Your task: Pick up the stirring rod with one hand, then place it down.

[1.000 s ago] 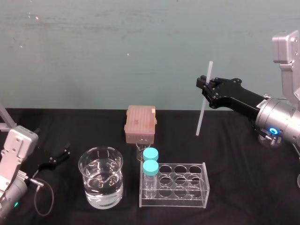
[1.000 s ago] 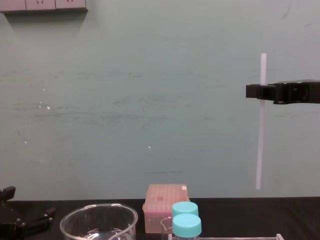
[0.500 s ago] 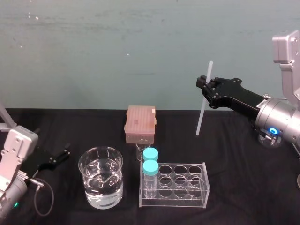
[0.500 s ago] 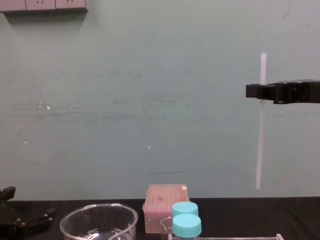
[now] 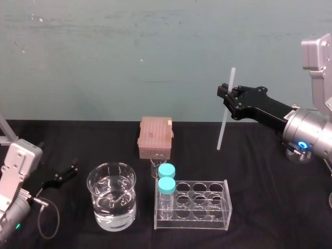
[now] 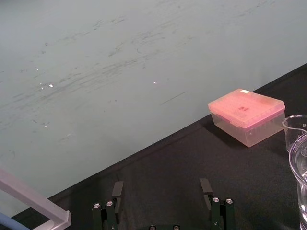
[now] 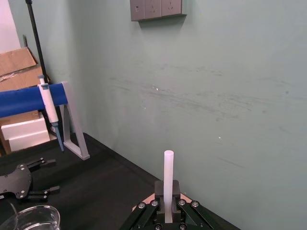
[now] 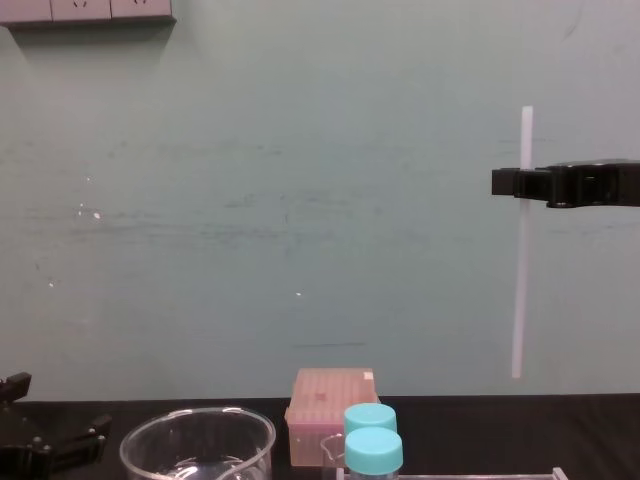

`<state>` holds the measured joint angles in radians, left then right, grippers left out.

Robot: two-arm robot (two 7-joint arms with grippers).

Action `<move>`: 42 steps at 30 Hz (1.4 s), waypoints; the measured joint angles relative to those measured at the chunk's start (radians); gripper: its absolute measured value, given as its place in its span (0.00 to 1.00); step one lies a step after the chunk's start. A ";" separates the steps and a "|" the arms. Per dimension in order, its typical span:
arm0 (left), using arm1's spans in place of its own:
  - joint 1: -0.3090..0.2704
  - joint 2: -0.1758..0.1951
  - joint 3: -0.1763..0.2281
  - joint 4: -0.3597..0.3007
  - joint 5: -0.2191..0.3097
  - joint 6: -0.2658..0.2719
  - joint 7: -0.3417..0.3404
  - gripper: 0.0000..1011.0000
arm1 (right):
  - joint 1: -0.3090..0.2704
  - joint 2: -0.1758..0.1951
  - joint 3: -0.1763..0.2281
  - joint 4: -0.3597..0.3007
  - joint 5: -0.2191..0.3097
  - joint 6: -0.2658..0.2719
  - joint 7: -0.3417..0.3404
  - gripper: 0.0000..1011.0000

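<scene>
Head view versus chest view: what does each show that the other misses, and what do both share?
Head view: the clear rack's empty holes and the right arm's silver wrist. Chest view: wall sockets at top left. Both: the right gripper shut on the stirring rod above the table, the pink box, the beaker, two blue-capped vials, the open left gripper.

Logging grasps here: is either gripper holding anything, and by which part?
The right gripper holds the stirring rod upright, clamped on its upper third. The left gripper is open, holding nothing.
</scene>
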<state>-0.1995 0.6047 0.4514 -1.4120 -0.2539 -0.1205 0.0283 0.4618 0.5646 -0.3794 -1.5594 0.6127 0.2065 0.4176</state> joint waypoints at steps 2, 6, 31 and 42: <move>0.000 0.000 0.000 0.000 0.000 0.000 0.000 0.99 | 0.000 0.000 0.000 0.000 0.000 0.000 0.000 0.07; 0.000 0.000 0.000 0.000 0.000 0.000 0.000 0.99 | 0.000 0.000 0.000 0.000 0.000 0.000 0.000 0.07; 0.000 0.000 0.000 0.000 0.000 0.000 0.000 0.99 | 0.000 0.000 0.000 0.000 0.000 0.000 0.000 0.07; 0.000 0.000 0.000 0.000 0.000 0.000 0.000 0.99 | 0.000 0.000 0.000 0.000 0.000 0.000 0.000 0.07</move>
<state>-0.1995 0.6047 0.4514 -1.4120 -0.2539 -0.1205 0.0283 0.4618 0.5646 -0.3794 -1.5593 0.6127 0.2065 0.4176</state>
